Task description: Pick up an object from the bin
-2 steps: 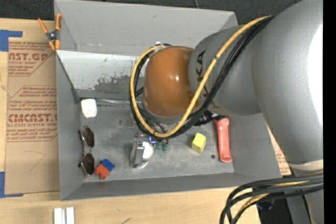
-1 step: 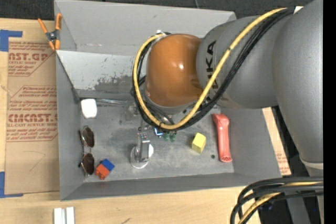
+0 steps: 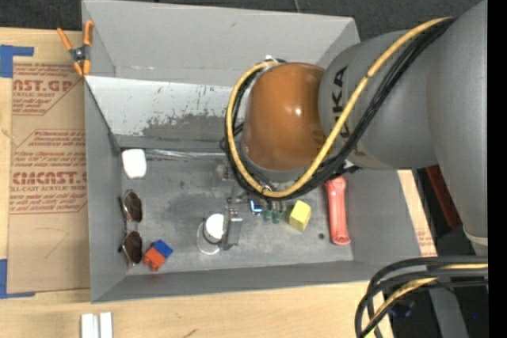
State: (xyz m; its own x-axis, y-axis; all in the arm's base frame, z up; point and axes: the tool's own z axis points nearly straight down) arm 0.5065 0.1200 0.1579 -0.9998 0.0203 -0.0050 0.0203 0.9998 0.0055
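Scuffed metal bin (image 3: 176, 187), white round cap (image 3: 214, 228)

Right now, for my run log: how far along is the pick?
Done: the gripper sits low in the bin, right beside a white round cap near the view's lower wall. In hand: nothing visibly gripped; the cap rests on the floor. Left: grasping and lifting it out. The yellow block and red tube lie untouched nearby.
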